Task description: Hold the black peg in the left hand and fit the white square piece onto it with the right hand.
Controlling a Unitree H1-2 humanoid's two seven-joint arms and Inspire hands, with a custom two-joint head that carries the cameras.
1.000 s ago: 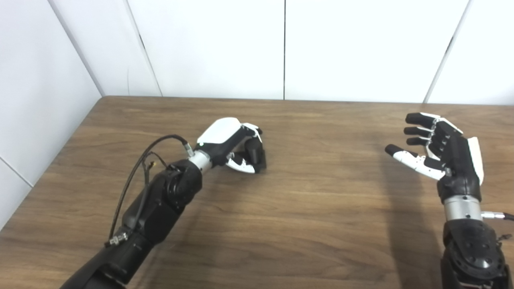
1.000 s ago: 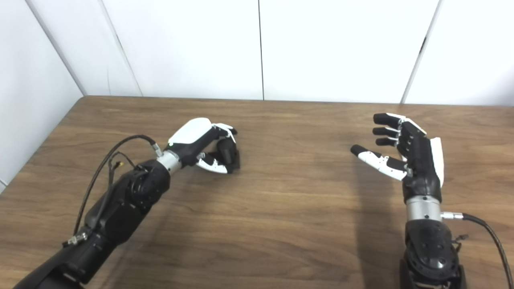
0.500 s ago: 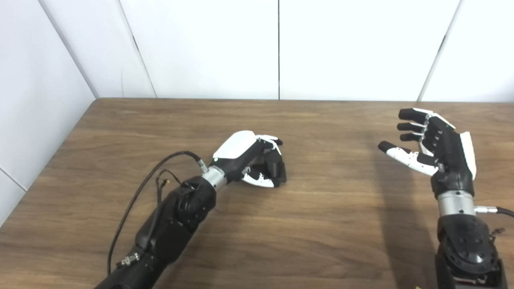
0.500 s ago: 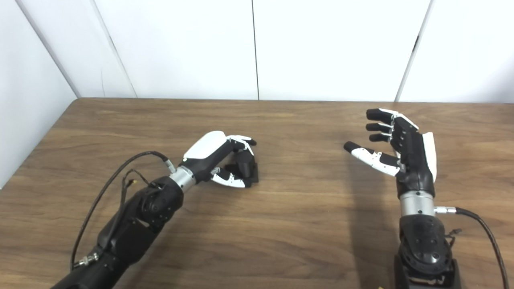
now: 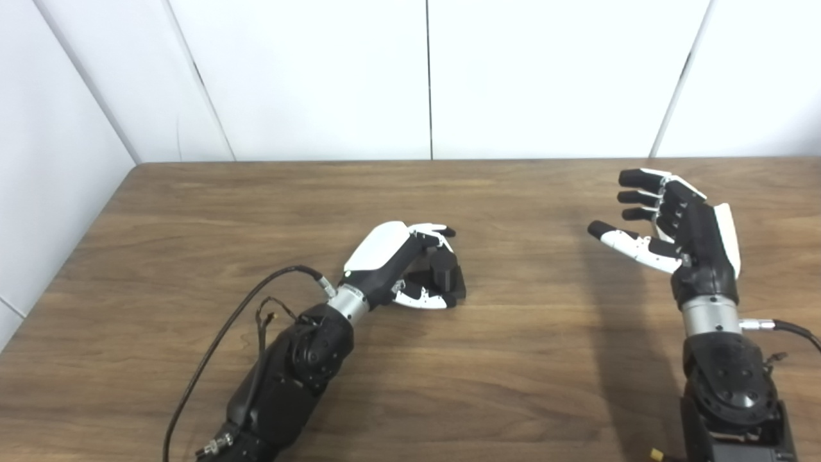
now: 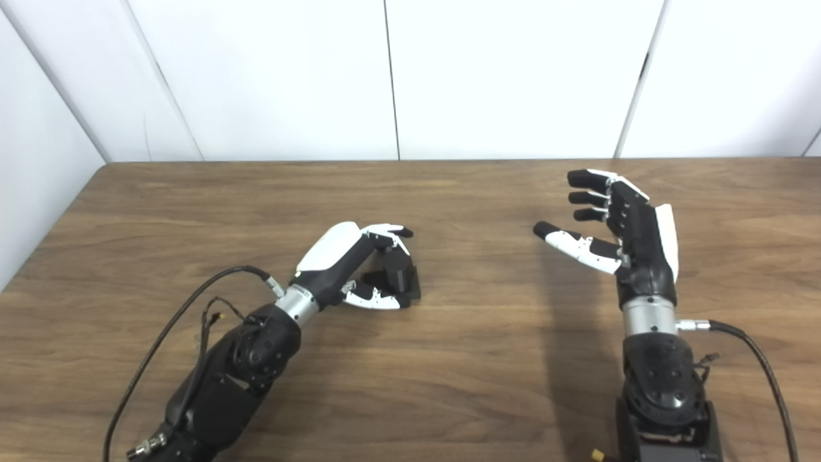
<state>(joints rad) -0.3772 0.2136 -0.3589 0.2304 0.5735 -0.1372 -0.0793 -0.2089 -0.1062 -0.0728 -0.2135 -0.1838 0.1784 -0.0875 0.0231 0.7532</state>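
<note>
My left hand [image 5: 401,263], white-backed with dark fingers, curls around one black, blocky plastic peg [image 5: 446,276] resting on the brown wood-grain table [image 5: 513,359] near its middle. My right hand [image 6: 625,234] hangs above the table's right side, fingers spread, holding nothing.

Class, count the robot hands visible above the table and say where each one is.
2. The left hand is low near the table's middle, fingers curled around the black peg; the right hand is raised at the right, open and empty.
</note>
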